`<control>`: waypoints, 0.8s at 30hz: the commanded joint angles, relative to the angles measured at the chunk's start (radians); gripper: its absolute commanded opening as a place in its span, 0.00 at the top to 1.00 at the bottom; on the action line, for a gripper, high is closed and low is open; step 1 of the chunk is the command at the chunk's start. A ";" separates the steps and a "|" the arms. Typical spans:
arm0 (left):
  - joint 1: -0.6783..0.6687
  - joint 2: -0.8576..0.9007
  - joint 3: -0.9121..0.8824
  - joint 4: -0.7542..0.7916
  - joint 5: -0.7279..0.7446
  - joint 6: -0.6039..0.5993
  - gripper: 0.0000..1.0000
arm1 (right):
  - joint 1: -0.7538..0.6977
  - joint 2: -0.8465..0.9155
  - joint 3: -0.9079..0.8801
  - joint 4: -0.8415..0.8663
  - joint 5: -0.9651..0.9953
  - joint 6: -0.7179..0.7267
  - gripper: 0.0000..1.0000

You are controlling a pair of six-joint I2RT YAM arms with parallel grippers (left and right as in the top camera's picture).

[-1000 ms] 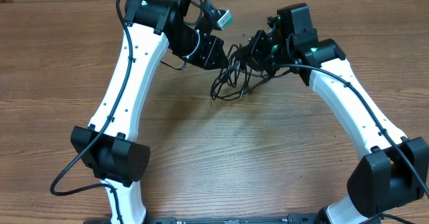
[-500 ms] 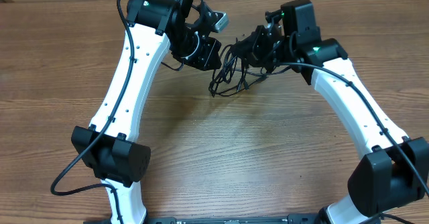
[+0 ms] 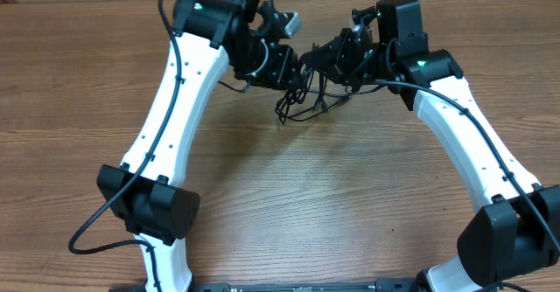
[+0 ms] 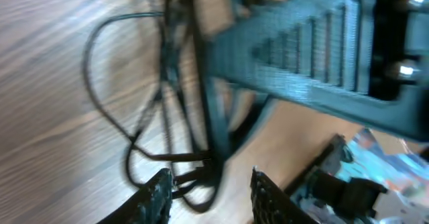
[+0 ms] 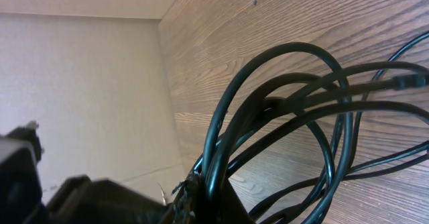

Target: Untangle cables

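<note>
The cables (image 3: 302, 100) are a tangle of thin black cords at the far middle of the wooden table, partly lifted between the two arms. My right gripper (image 3: 322, 58) is shut on several strands, and in the right wrist view the cables (image 5: 268, 105) loop out from its jaws (image 5: 209, 198) over the wood. My left gripper (image 3: 293, 70) is close against the tangle from the left. In the left wrist view it (image 4: 211, 197) stands open, with loops of cable (image 4: 199, 70) just beyond the fingertips and nothing pinched. The right gripper's ribbed finger (image 4: 308, 56) crosses that view.
The table's far edge runs just behind both grippers, and a pale wall (image 5: 80, 83) stands beyond it. Both white arms (image 3: 166, 126) (image 3: 464, 143) reach in from the near corners, with bare wood (image 3: 306, 205) between them.
My left gripper has opened and let go of the strand it held. My right gripper has risen slightly and moved toward the far edge, and the tangle has been pulled closer between them.
</note>
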 commanded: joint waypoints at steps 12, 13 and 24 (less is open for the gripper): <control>-0.064 -0.023 0.021 0.004 -0.100 -0.011 0.82 | -0.002 -0.042 -0.002 0.008 -0.043 0.000 0.96; -0.063 -0.022 0.021 0.004 -0.109 -0.011 0.83 | -0.002 -0.042 -0.002 0.008 -0.047 0.000 0.96; -0.063 -0.021 0.020 0.016 -0.265 -0.123 0.95 | -0.002 -0.042 -0.002 0.007 -0.058 -0.004 0.96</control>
